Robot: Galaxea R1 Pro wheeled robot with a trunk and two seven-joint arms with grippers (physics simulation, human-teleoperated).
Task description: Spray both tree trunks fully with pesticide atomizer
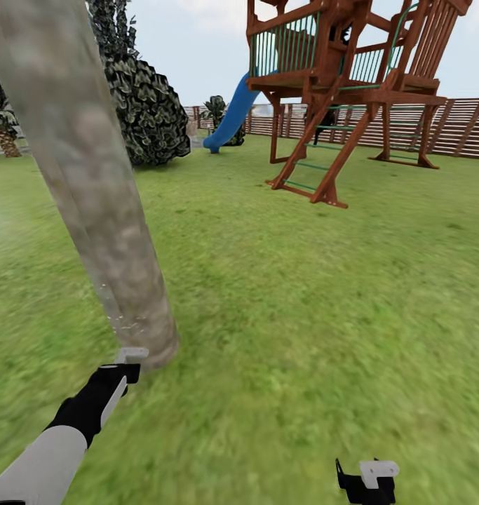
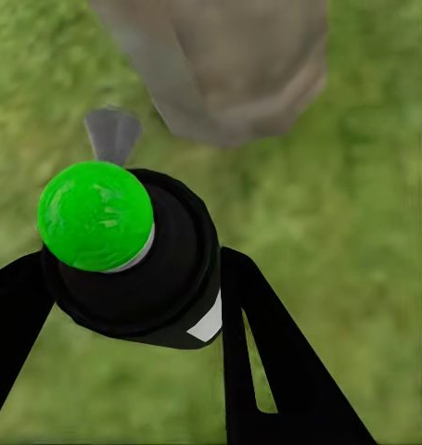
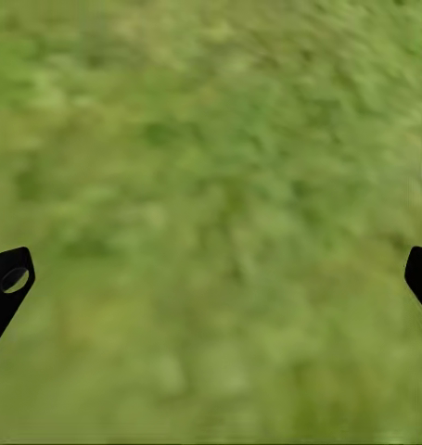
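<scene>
the black round pesticide atomizer with green cap [image 2: 127, 255], clamped in the left gripper [image 2: 127, 278] jaws, should sweep slowly up the pale mottled tree trunk [image 1: 92, 210]; right gripper [image 3: 211, 278] jaws wide open, empty.

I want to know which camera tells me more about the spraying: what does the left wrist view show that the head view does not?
Left wrist view alone: the atomizer, a black body with a green cap, clamped between the left tool's fingers, its grey nozzle aimed at the trunk's base.
Head view alone: the right tool low over the grass, the wooden play tower with its blue slide, the dark bush and the fence.
Both: the pale tree trunk and the lawn.
</scene>
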